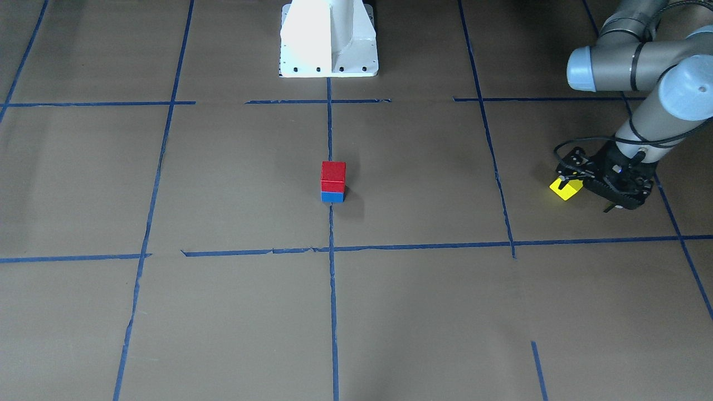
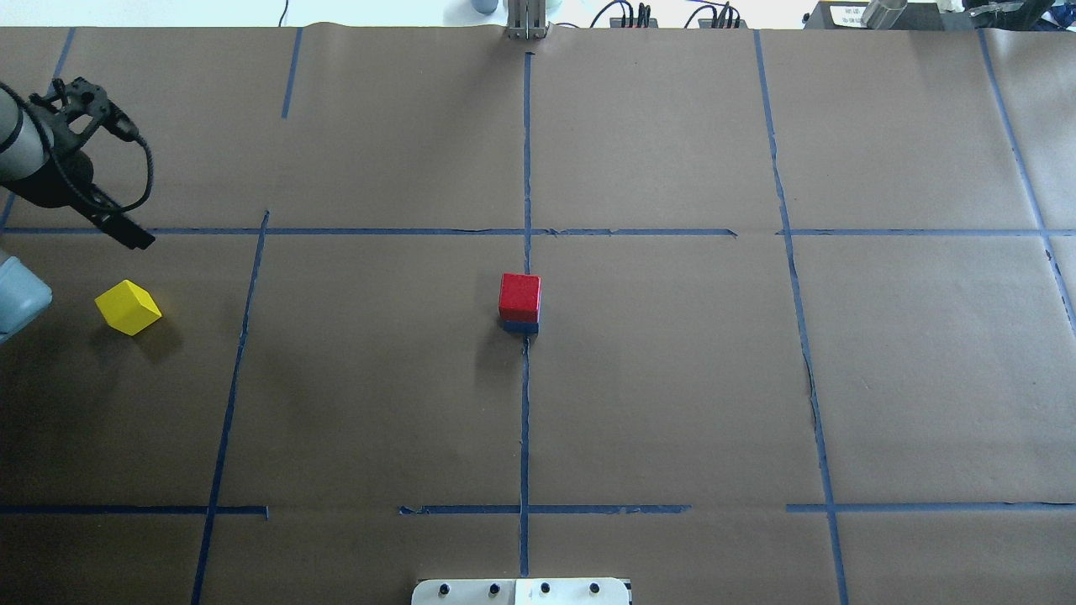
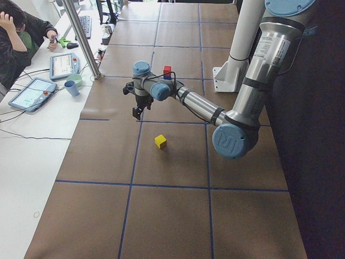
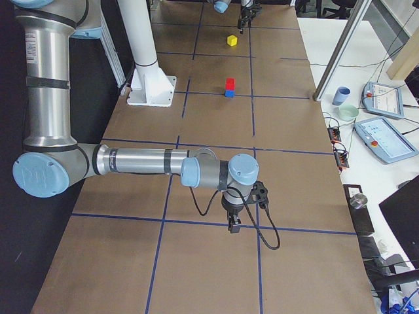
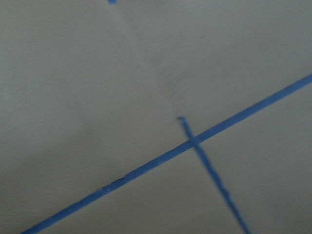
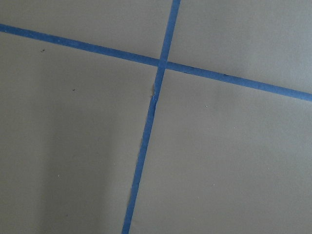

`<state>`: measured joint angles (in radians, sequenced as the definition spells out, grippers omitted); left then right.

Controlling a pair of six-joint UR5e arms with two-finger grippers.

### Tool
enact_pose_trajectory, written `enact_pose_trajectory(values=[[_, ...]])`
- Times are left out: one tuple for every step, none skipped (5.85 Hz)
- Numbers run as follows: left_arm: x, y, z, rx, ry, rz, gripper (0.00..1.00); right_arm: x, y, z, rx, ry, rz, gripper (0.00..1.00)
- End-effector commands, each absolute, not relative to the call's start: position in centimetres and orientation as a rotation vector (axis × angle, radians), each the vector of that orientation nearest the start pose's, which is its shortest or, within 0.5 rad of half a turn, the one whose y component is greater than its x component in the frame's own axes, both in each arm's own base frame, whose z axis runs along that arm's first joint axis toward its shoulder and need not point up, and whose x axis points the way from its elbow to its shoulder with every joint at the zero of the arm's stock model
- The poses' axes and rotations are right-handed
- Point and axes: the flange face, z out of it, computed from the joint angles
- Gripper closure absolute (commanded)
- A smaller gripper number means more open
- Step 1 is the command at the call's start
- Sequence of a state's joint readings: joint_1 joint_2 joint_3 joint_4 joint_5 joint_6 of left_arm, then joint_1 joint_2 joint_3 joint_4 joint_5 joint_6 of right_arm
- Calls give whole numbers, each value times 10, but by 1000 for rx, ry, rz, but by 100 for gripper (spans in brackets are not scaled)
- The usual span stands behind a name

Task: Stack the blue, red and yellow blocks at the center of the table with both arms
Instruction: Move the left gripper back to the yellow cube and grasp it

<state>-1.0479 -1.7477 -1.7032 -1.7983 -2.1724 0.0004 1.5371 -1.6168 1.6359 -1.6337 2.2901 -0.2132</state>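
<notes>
A red block (image 2: 519,294) sits on a blue block (image 2: 521,326) at the table's centre, on the middle tape line; the pair also shows in the front view (image 1: 333,175). A yellow block (image 2: 128,307) lies alone on the paper at the robot's left end, turned at an angle. My left gripper (image 2: 139,238) hangs raised, a little beyond the yellow block, apart from it, empty, and looks open. My right gripper (image 4: 234,227) shows only in the exterior right view, over a tape line at the right end. I cannot tell if it is open or shut.
The white robot pedestal (image 1: 328,39) stands at the table's near edge. A side bench holds tablets (image 3: 29,93), a cup (image 3: 71,87) and a seated person (image 3: 13,38). A metal post (image 3: 81,38) stands at the table's far edge.
</notes>
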Motion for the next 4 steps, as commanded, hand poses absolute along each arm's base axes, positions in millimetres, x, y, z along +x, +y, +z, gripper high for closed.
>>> enact_pose_trajectory(values=[[208,-509,516,418,747,763,0,52,-470,659,22,-722,-220,0],[207,-505,521,412,747,761,0,52,-469,661,19,-722,-219,0],[209,-498,532,390,742,766,0,52,-469,661,18,-724,-218,0],[221,-493,537,373,746,784,0,52,-467,663,15,-724,-217,0]])
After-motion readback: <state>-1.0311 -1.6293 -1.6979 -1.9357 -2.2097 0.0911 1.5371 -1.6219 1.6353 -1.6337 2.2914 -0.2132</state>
